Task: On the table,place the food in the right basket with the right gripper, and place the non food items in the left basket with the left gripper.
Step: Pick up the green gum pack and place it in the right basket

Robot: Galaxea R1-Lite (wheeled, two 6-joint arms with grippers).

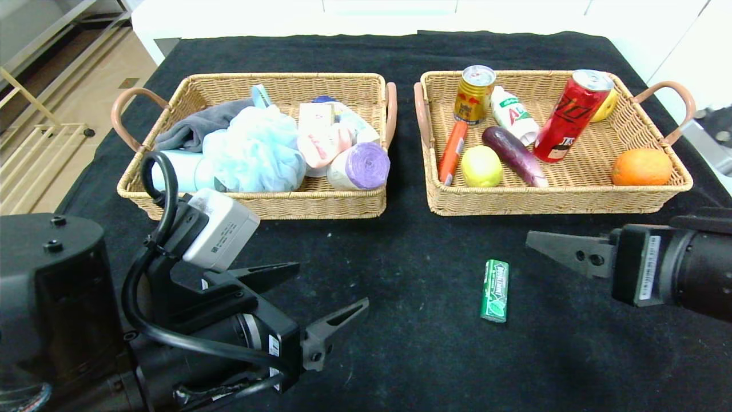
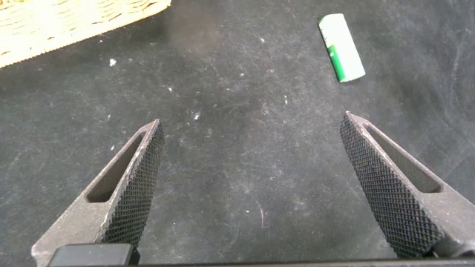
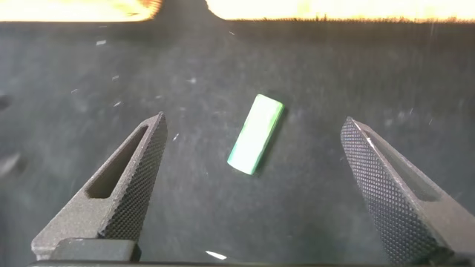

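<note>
Gum pack alone on table, both claws spread wide.
Head view: chewing-gum pack (image 1: 494, 290) on table (image 1: 412, 343) near right basket (image 1: 572, 194); right gripper (image 1: 552, 249) just right of it, left gripper (image 1: 320, 297) lower left, empty. Left wrist: pack (image 2: 341, 47) well apart. Right wrist: pack (image 3: 256, 133) between open fingers (image 3: 133, 178).

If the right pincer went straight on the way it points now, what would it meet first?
Probably the green gum pack, which lies ahead between the open right pincer's fingers on the table; depth is hard to judge.
</note>
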